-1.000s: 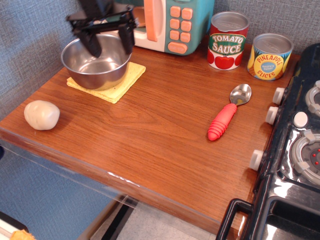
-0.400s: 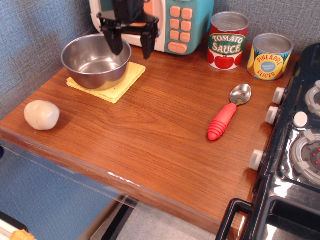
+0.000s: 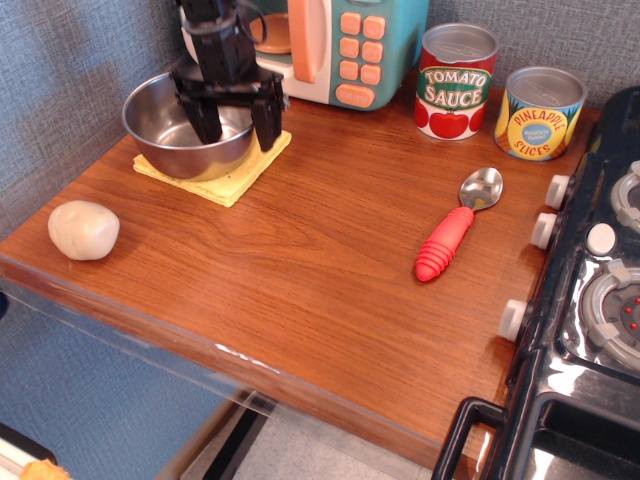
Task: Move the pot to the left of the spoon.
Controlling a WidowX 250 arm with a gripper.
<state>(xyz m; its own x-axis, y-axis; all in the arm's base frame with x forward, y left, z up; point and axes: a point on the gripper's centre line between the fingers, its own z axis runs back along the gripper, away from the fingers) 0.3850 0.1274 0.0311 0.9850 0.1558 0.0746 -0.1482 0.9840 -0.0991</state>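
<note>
The pot [image 3: 160,125], a shiny steel bowl, sits on a yellow cloth [image 3: 232,177] at the back left of the wooden counter. My black gripper [image 3: 237,122] is open and lowered over the pot's right rim. One finger [image 3: 207,118] is inside the bowl and the other stands outside it over the cloth. The spoon [image 3: 455,230], with a silver bowl and a red ribbed handle, lies far to the right near the stove, apart from the gripper.
A toy microwave [image 3: 345,45] stands behind the pot. A tomato sauce can [image 3: 455,82] and a pineapple slices can [image 3: 539,113] stand at the back right. A white lump [image 3: 83,229] lies front left. A black stove [image 3: 590,300] borders the right edge.
The gripper has swung from above the pot toward the microwave, then come down and left so its open fingers straddle the pot's right rim. Pot and spoon have not moved.
</note>
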